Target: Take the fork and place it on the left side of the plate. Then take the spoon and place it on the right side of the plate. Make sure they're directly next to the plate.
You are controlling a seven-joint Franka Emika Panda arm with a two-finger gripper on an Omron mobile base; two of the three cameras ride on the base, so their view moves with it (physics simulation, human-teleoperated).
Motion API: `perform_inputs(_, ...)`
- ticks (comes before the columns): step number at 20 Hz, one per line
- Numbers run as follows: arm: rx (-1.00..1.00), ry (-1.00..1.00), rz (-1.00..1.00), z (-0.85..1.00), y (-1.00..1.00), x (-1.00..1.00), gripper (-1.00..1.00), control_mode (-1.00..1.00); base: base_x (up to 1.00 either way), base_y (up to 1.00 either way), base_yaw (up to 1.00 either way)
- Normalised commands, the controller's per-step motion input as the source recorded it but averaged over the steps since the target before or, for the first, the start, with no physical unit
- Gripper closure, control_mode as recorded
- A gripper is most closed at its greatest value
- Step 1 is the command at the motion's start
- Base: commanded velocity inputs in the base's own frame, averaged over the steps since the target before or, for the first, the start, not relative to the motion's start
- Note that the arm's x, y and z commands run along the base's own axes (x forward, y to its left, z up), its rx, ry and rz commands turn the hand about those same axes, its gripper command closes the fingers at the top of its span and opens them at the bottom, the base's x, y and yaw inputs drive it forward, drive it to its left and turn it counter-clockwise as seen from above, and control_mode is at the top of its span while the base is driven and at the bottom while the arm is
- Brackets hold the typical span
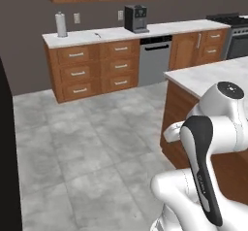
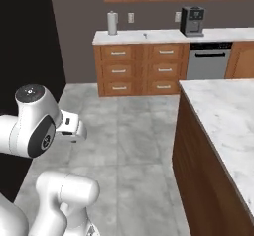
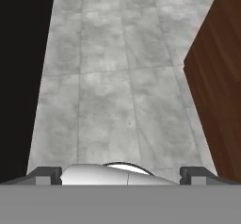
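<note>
In the left base view the white arm is folded up close to the base, its wrist hanging over the grey tiled floor (image 1: 87, 142) beside the wooden island; the island's marble tabletop (image 1: 208, 77) lies ahead of and to the right of the wrist, and the part of it seen here is bare; on the far counter (image 1: 121, 33), well beyond the arm, stand a paper towel roll (image 1: 61, 24) and a black coffee machine (image 1: 135, 18), neither a thing of the task; no step looks begun, so I judge the task to be at its very start, with both the fork and the spoon left to place.

In the right base view the same marble tabletop (image 2: 223, 116) runs off to the right of the arm, again bare as far as the frame reaches; where the fork, the spoon and the plate lie cannot be told from here, and there are no containers to report.

In the hand view the gripper (image 3: 120, 175) points down at the floor tiles, with the dark side of the island (image 3: 216, 82) to its right; its two tips stand well apart with nothing between them.
</note>
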Motion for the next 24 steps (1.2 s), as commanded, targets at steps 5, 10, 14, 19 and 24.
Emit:
perform_inputs(5, 0.00, 0.00, 0.00, 0.00, 0.00, 0.00, -1.00, 1.00, 1.00, 0.15, -0.08)
perform_inputs(10, 0.00, 0.00, 0.00, 0.00, 0.00, 0.00, -1.00, 1.00, 1.00, 0.03, -0.02)
perform_inputs(14, 0.00, 0.00, 0.00, 0.00, 0.00, 0.00, -1.00, 1.00, 1.00, 0.00, 0.00)
perform_inputs(19, 0.00, 0.00, 0.00, 0.00, 0.00, 0.00, -1.00, 1.00, 1.00, -0.05, 0.01)
perform_inputs(24, 0.00, 0.00, 0.00, 0.00, 0.00, 0.00, -1.00, 1.00, 1.00, -0.23, 0.03)
